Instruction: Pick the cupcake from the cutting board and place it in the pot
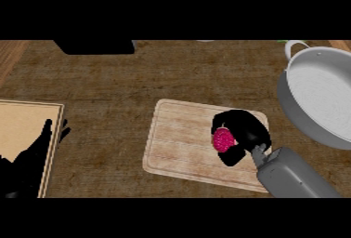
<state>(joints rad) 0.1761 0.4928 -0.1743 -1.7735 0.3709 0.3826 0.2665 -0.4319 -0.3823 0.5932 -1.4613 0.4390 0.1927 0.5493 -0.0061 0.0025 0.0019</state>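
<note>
Curling round cupcake point(223, 140) on cutting board point(179, 142), right hand point(244, 128), pot point(322, 100) beside

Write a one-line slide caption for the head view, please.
Right hand curled round the cupcake over the board; pot at right.

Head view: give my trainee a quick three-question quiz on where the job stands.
1. True or false: the cupcake already lies in the pot.
2. Which hand has its fingers curled round the cupcake: A) left hand, B) right hand?
3. Fill in: the right hand and cupcake are over the ____.

Key: 1 false, it is over the board, apart from the pot. 2 B; the left hand rests open at the view's left edge. 3 cutting board.
</note>
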